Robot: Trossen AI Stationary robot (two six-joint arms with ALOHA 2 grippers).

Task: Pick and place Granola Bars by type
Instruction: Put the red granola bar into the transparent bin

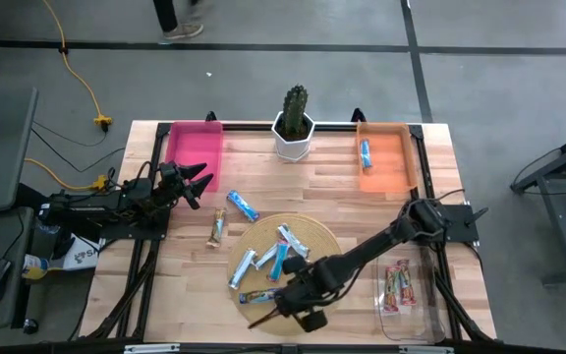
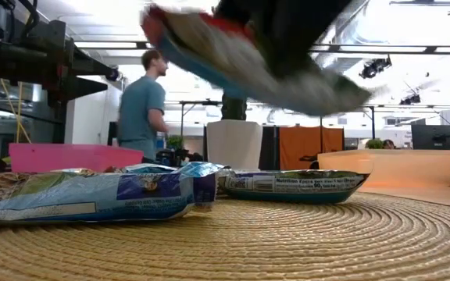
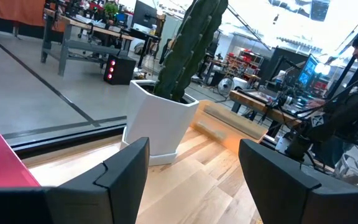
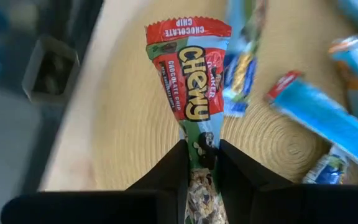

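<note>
My right gripper (image 1: pixel 288 313) hangs over the near edge of the round woven mat (image 1: pixel 314 236), shut on a red-and-green granola bar (image 4: pixel 191 81). The low view shows that bar (image 2: pixel 241 58) tilted, high above the mat (image 2: pixel 287 242). Several blue-and-white bars (image 1: pixel 268 258) lie flat on the mat. On the bare wood left of it lie one blue bar (image 1: pixel 242 205) and a tan one (image 1: pixel 216 229). My left gripper (image 1: pixel 204 182) waits open by the pink bin (image 1: pixel 195 147), level, with nothing between its fingers (image 3: pixel 123 174). My right gripper pinches the red bar near its middle (image 4: pixel 199 146) between its two fingers, and the wrapper is squeezed narrow there. The fingers slant down from above across the bar. The red end (image 4: pixel 188 31) sticks out to one side of the fingers. The bar is lifted clear of the mat.
A cactus in a white pot (image 1: pixel 294 123) stands at the far edge between the pink bin and an orange bin (image 1: pixel 386 167), which holds a blue bar (image 1: pixel 366 152). A clear bin (image 1: pixel 423 313) at the near right holds pink-red bars (image 1: pixel 396 283). A person stands beyond the table (image 2: pixel 143 101).
</note>
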